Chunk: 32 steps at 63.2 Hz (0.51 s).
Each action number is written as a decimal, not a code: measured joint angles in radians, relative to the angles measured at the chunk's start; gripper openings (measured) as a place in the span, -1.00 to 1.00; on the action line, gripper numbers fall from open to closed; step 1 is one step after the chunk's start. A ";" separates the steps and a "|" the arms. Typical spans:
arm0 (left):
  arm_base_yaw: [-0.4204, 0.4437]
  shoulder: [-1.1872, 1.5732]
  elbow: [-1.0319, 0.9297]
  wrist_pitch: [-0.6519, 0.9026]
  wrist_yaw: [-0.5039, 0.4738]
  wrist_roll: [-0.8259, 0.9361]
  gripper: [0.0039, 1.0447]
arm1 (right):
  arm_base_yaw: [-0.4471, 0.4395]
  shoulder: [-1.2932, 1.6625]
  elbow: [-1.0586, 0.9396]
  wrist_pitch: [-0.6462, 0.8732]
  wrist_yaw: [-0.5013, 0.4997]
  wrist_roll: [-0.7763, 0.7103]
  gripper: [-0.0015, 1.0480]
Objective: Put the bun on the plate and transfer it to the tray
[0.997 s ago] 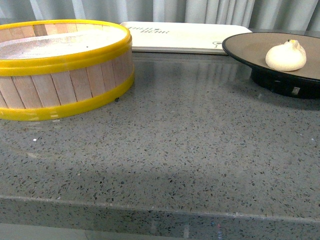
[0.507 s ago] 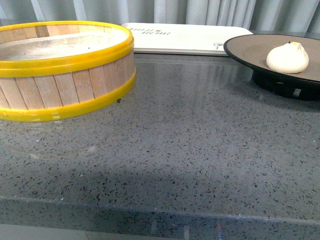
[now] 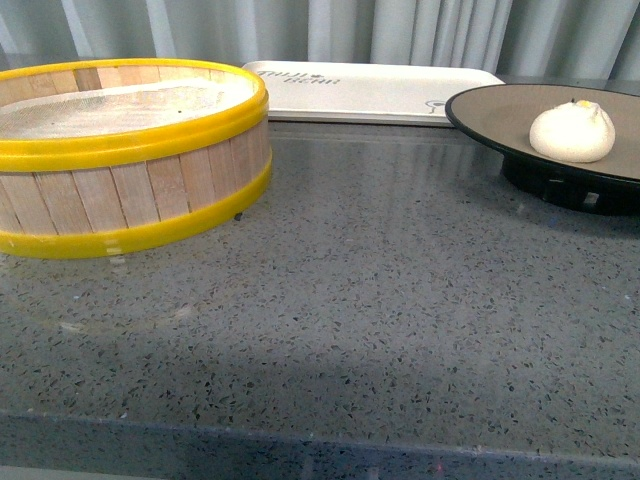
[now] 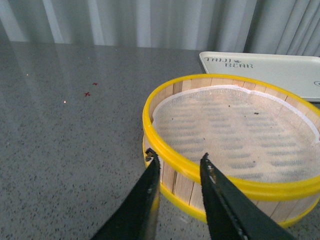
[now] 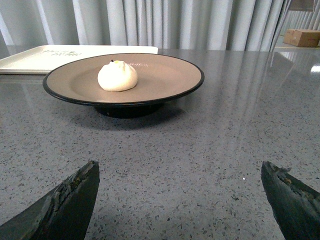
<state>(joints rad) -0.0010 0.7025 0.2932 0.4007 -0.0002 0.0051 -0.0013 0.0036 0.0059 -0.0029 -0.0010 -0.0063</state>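
1. Well, from the front, the bun [image 3: 572,131] sits on the plate [image 3: 495,105], at about 2 o'clock on the worktop [image 3: 380,300]. So the first job looks done. The tray [image 3: 380,88] lies at 12 o'clock, just beside the plate, with nothing on the part we can see. The plate is not on it yet. A yellow steamer basket [image 3: 130,140] stands at 10 o'clock. No arm shows here.
2. From the left wrist, the left fingers [image 4: 142,200] are a little apart and hold nothing. They hang near the steamer basket's yellow rim [image 4: 260,189], which has only a white cloth inside. A corner of the tray [image 4: 270,72] shows beyond it.
3. From the right wrist, the right fingers [image 5: 70,197] are spread wide and hold nothing. The plate [image 5: 165,75] with the bun [image 5: 117,76] stands on the worktop ahead of them, well apart. I think what is left is to lift the plate and set it on the tray [image 5: 45,57].
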 joint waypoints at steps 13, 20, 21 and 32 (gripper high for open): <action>0.000 -0.085 -0.097 0.011 0.000 -0.007 -0.93 | 0.000 0.000 0.000 0.000 0.000 0.000 0.84; 0.000 -0.149 -0.151 0.008 -0.001 -0.007 -0.93 | 0.000 0.000 0.000 0.000 0.000 0.000 0.84; 0.000 -0.155 -0.155 0.006 -0.001 -0.007 -0.93 | 0.000 0.000 0.000 0.000 0.000 0.000 0.84; 0.000 -0.244 -0.207 -0.031 0.000 -0.007 -0.93 | 0.000 0.000 0.000 0.000 0.000 0.000 0.84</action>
<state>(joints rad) -0.0010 0.4587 0.0864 0.3695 -0.0006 -0.0021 -0.0013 0.0036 0.0063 -0.0029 -0.0010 -0.0067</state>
